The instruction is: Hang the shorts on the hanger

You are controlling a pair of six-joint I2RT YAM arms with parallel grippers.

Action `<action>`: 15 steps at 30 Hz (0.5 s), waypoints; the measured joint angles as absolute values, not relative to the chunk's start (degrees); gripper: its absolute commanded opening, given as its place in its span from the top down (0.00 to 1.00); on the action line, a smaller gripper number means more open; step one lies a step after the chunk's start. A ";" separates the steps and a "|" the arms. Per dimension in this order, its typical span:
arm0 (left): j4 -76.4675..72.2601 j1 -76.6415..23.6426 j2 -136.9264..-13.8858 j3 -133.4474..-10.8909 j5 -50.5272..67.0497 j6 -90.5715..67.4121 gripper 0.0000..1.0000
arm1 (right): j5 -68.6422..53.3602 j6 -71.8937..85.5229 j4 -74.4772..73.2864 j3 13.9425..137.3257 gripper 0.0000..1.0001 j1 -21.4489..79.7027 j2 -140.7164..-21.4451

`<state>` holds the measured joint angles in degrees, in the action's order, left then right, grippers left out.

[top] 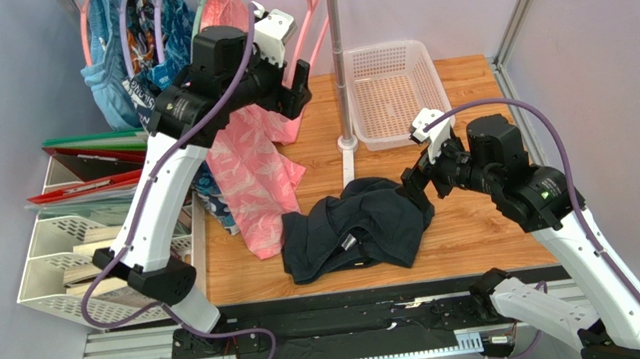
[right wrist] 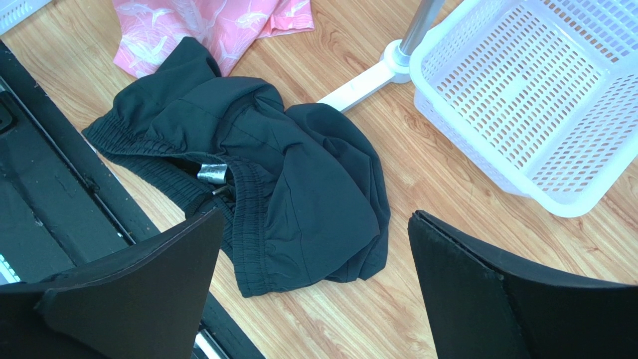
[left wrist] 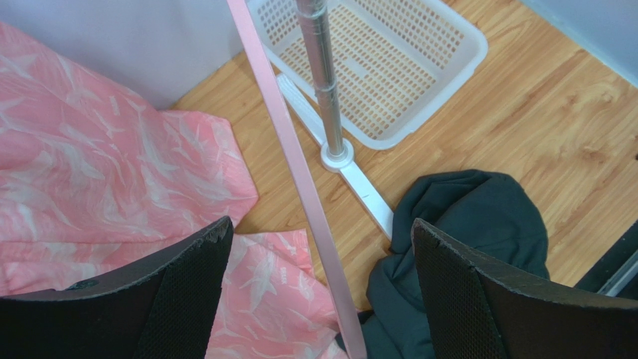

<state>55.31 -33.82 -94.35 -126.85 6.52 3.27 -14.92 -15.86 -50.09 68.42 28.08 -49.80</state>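
1. My right gripper (right wrist: 314, 217) has its jaws spread wide and holds nothing. It hovers over the plain black, soft fabric shorts (right wrist: 299, 172), which lie crumpled on the wooden table (right wrist: 419, 314) near its front edge.
2. I judge the ribbed waistband (right wrist: 251, 224) the best bite. One layer there should open the shorts up when I lift them.
3. My left gripper (left wrist: 320, 228) is also fully open and empty. The thin pink plastic hanger (left wrist: 288, 149) runs between its fingers, unclamped, and I would close squarely on that arm.
4. Tight spots: the chrome rack pole (left wrist: 323, 90) and its white foot (left wrist: 363, 191) stand just beside the shorts, and the white perforated basket (right wrist: 479, 161) is near on my right.
5. The pink leaf-print garment (left wrist: 112, 164) crowds the left side, so the open room is up and toward me.
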 measured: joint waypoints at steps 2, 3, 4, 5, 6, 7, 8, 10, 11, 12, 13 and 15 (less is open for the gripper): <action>55.33 -33.82 -96.09 -126.85 6.20 2.35 0.41 | -14.85 -15.68 -49.84 68.42 0.00 28.03 -49.80; 55.33 -33.82 -96.90 -126.85 5.89 2.04 0.48 | -14.83 -15.64 -49.80 68.42 0.00 28.03 -49.80; 55.37 -33.82 -97.67 -126.85 5.43 1.93 0.55 | -14.83 -15.62 -49.80 68.42 0.00 28.03 -49.78; 55.33 -33.82 -98.24 -126.85 5.04 1.39 0.55 | -14.79 -15.59 -49.80 68.42 0.00 28.03 -49.74; 55.40 -33.82 -98.76 -126.85 4.54 1.28 0.57 | -14.79 -15.59 -49.80 68.42 0.00 28.03 -49.71; 55.42 -33.82 -99.29 -126.85 4.08 1.06 0.66 | -14.72 -15.59 -49.78 68.42 0.00 27.97 -49.65; 55.42 -33.82 -99.74 -126.87 3.62 0.62 0.70 | -14.59 -15.62 -49.78 68.40 0.00 27.94 -49.60; 55.75 -33.82 -100.84 -127.74 2.44 -0.38 0.81 | -14.41 -15.62 -49.71 68.40 0.00 27.92 -49.45; 55.81 -33.82 -101.36 -128.51 2.13 -0.80 0.87 | -14.39 -15.62 -49.60 68.40 0.00 27.92 -49.39; 55.81 -33.82 -101.73 -129.27 1.41 -1.23 0.91 | -14.39 -15.62 -49.47 68.40 0.00 27.92 -49.32; 55.79 -33.82 -101.75 -129.67 0.47 -1.69 0.97 | -14.37 -15.62 -49.36 68.38 0.00 27.90 -49.30; 55.79 -33.82 -101.69 -130.74 -1.56 -1.87 1.00 | -14.33 -15.62 -48.97 68.29 0.00 27.81 -49.28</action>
<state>55.79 -33.82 -101.69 -130.74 -1.56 -1.87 -14.33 -15.62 -48.97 68.29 27.81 -49.28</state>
